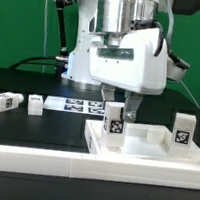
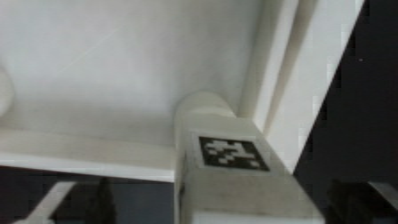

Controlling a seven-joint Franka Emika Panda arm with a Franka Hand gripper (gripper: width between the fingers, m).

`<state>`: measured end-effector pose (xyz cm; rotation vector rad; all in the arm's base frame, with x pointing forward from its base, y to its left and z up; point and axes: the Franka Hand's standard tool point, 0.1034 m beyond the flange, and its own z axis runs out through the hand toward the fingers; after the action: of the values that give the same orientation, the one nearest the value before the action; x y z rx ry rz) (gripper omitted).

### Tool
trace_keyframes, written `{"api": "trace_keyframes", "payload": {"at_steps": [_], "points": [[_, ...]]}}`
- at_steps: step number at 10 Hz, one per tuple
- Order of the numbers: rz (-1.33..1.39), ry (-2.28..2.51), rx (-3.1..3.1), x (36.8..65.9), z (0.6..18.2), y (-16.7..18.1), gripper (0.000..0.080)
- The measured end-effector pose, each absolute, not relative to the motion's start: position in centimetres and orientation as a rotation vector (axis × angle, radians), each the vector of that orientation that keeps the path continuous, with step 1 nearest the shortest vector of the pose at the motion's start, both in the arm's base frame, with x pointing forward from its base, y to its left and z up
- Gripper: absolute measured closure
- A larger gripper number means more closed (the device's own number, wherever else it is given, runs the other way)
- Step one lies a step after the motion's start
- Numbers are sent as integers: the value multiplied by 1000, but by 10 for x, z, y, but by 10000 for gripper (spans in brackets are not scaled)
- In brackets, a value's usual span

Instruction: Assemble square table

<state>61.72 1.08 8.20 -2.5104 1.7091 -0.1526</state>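
White plastic square slab [image 1: 147,152] lies near black tabletop's [image 1: 45,124] front edge. Small white tagged block leg [image 1: 113,126] stands upright near slab's corner on exterior view's left. Gripper [image 1: 120,110] jaws spread, straddling leg. We fear finger snagging leg on retreat, tilting it if loosely seated.

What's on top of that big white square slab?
Two tagged legs stand on the slab: one leg beneath the hand, another leg beside it. How their bottoms attach is covered.
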Motion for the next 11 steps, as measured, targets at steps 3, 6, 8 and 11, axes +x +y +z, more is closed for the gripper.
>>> {"api": "trace_keyframes", "payload": {"at_steps": [3, 6, 8, 11], "points": [[-179, 1313, -2753, 618, 82, 10, 152], [-197, 894, -2936, 618, 82, 6, 150], [-207, 561, -3040, 618, 82, 5, 150], [-213, 281, -3092, 618, 82, 5, 150]]}}
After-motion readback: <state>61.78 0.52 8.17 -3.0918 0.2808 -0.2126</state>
